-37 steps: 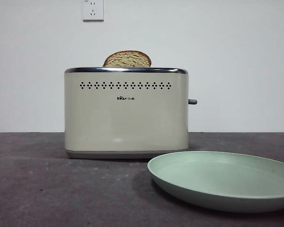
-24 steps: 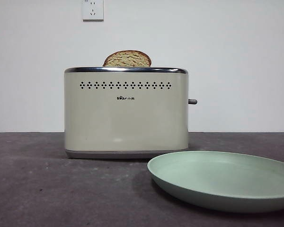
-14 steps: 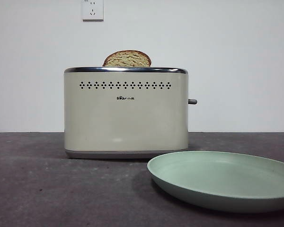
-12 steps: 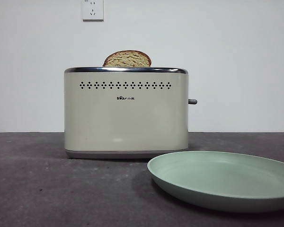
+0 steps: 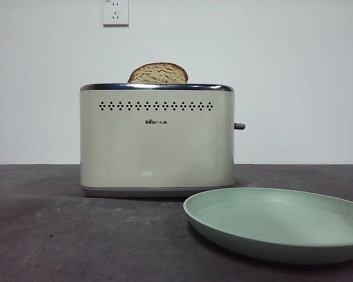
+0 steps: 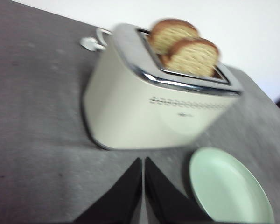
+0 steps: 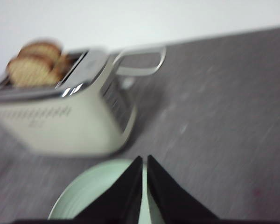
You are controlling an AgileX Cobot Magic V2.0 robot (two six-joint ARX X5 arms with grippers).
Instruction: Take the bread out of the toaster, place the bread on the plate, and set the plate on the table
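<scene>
The cream toaster (image 5: 157,141) stands upright on the table (image 5: 59,235). The bread (image 5: 158,73) sticks up from its slot, only the rounded top showing. The left wrist view shows the toaster (image 6: 154,112) with the bread (image 6: 192,57) in the slot on the logo side and a second slice (image 6: 172,35) behind it. The mint-green plate (image 5: 276,226) lies on the table in front of the toaster's lever end. My left gripper (image 6: 143,161) is shut and empty, above the table in front of the toaster. My right gripper (image 7: 143,158) is shut and empty, in the air short of the plate (image 7: 93,196). Neither gripper shows in the front view.
The toaster's lever (image 5: 239,126) sticks out of its right end. A white power cord (image 7: 140,60) loops on the table behind the toaster. A wall socket (image 5: 115,12) sits high on the white wall. Both wrist views are blurred.
</scene>
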